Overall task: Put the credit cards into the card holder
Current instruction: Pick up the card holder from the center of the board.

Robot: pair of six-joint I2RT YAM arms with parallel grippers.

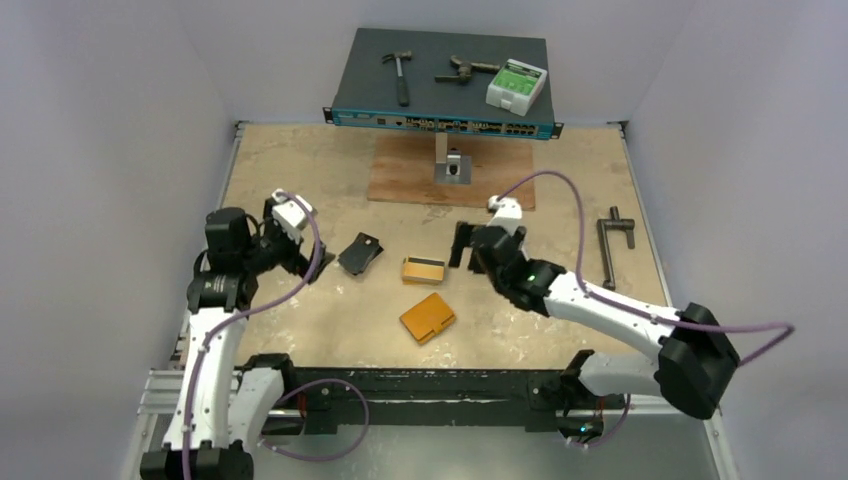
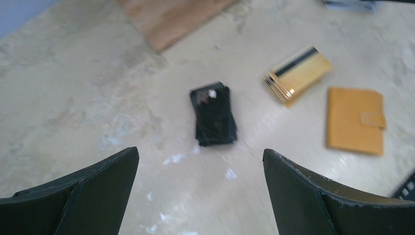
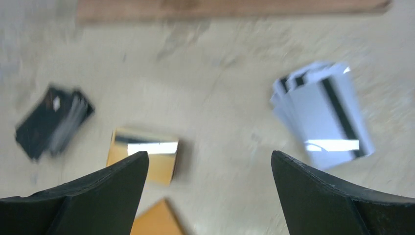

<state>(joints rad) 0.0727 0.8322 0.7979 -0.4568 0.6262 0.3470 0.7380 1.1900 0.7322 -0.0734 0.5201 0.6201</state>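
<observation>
"Orange leather, folded flat with its snap tab over the edge: is that the card holder [image 1: 428,317]?"

"Yes. It lies closed at the lower middle of the overhead view, on the bare surface [image 1: 300,170], with neither arm touching it."

"And the credit cards?"

"None are in it, as far as can be seen. The yellow-orange cards [image 1: 424,270] sit in a neat stack just above the holder, black stripe up. The silver-grey cards [image 3: 320,113] lie fanned at the right of the right wrist view; from overhead the arm hides them."

"What are the arms doing?"

"The left claw [image 1: 300,262] hangs at the left of the frame with its jaws spread wide and nothing between them, pointed toward the fanned black cards. The right claw [image 1: 465,248] is just right of the yellow stack, jaws likewise spread and empty."

"So how far along is it?"

"At the very start, by the look of it. The holder has yet to be opened, and every card has yet to be picked up and slid into a sleeve. Both wrist views are blurred, so fine detail on the cards cannot be read."
</observation>
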